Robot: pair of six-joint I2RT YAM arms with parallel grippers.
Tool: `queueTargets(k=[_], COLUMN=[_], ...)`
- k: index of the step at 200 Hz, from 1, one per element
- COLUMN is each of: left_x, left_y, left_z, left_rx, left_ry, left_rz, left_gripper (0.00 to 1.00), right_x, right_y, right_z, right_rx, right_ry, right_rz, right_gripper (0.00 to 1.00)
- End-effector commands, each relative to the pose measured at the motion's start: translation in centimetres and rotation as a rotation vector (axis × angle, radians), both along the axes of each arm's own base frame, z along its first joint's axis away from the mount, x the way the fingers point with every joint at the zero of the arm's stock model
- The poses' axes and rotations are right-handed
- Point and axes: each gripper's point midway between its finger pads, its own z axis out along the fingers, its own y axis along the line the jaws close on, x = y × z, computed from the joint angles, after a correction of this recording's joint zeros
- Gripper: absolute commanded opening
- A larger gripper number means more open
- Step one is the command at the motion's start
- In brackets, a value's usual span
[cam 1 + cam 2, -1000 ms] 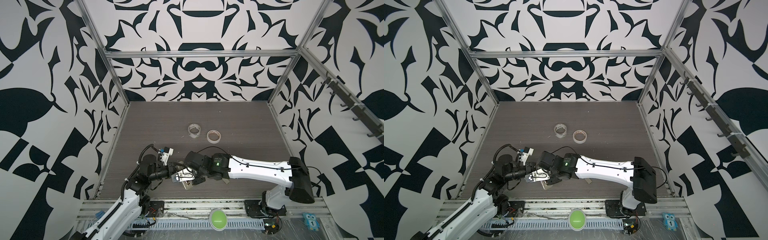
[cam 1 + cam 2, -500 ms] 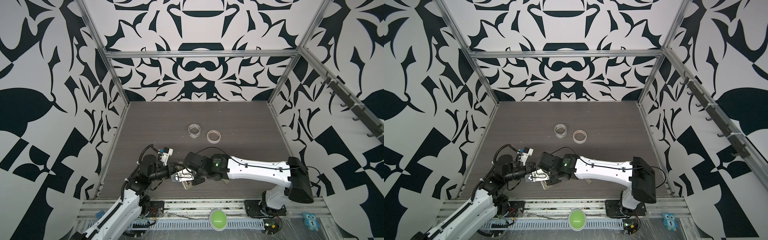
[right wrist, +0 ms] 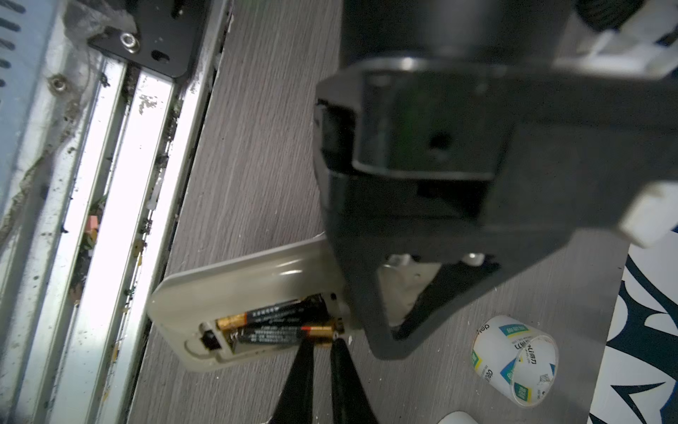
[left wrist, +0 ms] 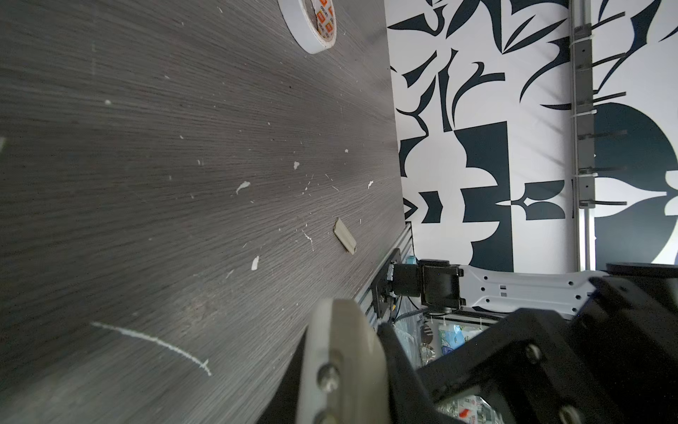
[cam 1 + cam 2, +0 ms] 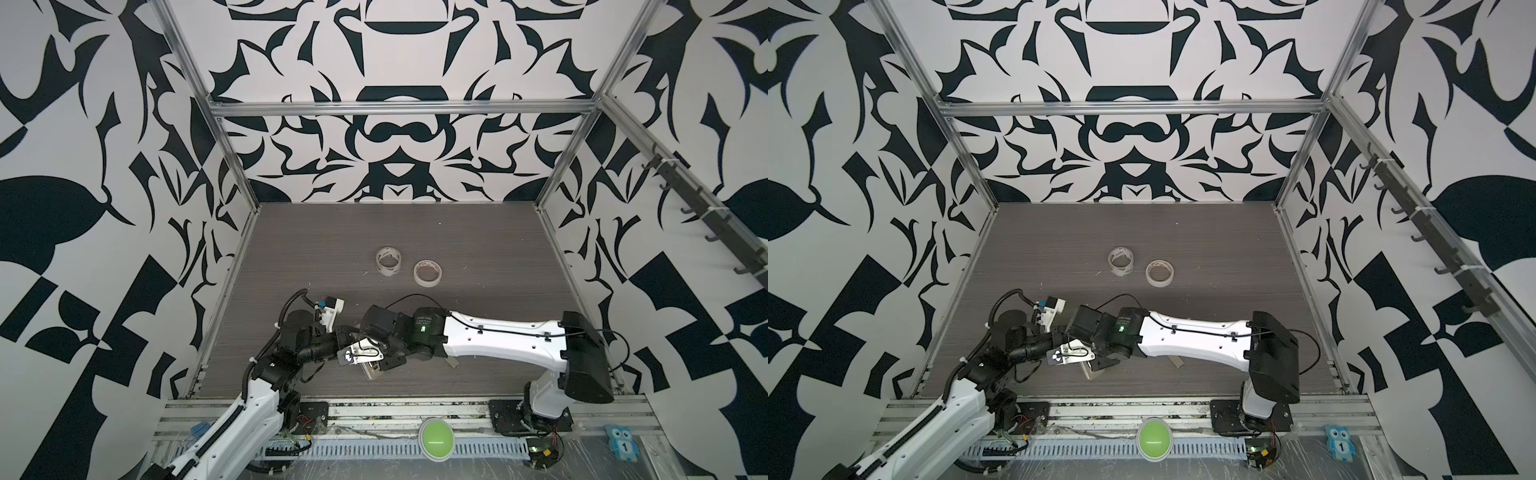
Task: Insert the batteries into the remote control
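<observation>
The remote control (image 3: 238, 286) is held in the air, back up, over the table near its front edge, its battery compartment uncovered. Two dark batteries with gold ends sit side by side in it, one battery (image 3: 271, 312) deeper and the other battery (image 3: 279, 334) nearer the remote's edge. My right gripper (image 3: 323, 341) is shut, its thin black fingertips touching the gold end of the nearer battery. My left gripper (image 5: 359, 356) is shut on the remote's other end, and its dark body hides that part. In both top views the grippers meet over the remote (image 5: 372, 370) (image 5: 1090, 371).
The pale battery cover (image 4: 345, 240) (image 5: 453, 362) lies loose on the table under the right forearm. Two tape rolls (image 5: 388, 261) (image 5: 427, 273) stand further back at mid table. The metal rail (image 3: 110, 183) runs along the front edge beside the remote.
</observation>
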Motion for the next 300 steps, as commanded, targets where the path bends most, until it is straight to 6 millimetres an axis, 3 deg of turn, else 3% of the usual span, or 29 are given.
queueTargets(k=[1, 93, 115, 157, 194, 300], left_x=[-0.3, -0.2, -0.1, 0.0, 0.1, 0.0], left_y=[-1.1, -1.0, -0.9, -0.8, -0.8, -0.8], left_z=[5.8, 5.8, 5.7, 5.1, 4.9, 5.3], left_rx=[-0.137, -0.135, -0.132, -0.110, -0.107, -0.114], left_ry=[-0.175, -0.178, -0.177, -0.169, -0.162, -0.170], left_rz=[-0.083, -0.076, -0.069, -0.058, -0.057, -0.061], left_gripper=[0.00, 0.00, 0.00, 0.00, 0.00, 0.00], right_x=[-1.2, -2.0, -1.7, -1.1, -0.7, 2.0], right_y=[-1.8, -1.6, -1.4, -0.7, -0.3, 0.8], right_z=[-3.8, -3.8, -3.0, 0.4, 2.0, -1.1], right_rx=[-0.151, -0.160, -0.143, 0.005, 0.059, -0.006], right_ry=[0.045, 0.057, 0.045, 0.035, 0.014, -0.047], right_rz=[0.019, 0.031, 0.011, -0.063, -0.070, -0.152], right_gripper=[0.13, 0.12, 0.12, 0.10, 0.01, 0.00])
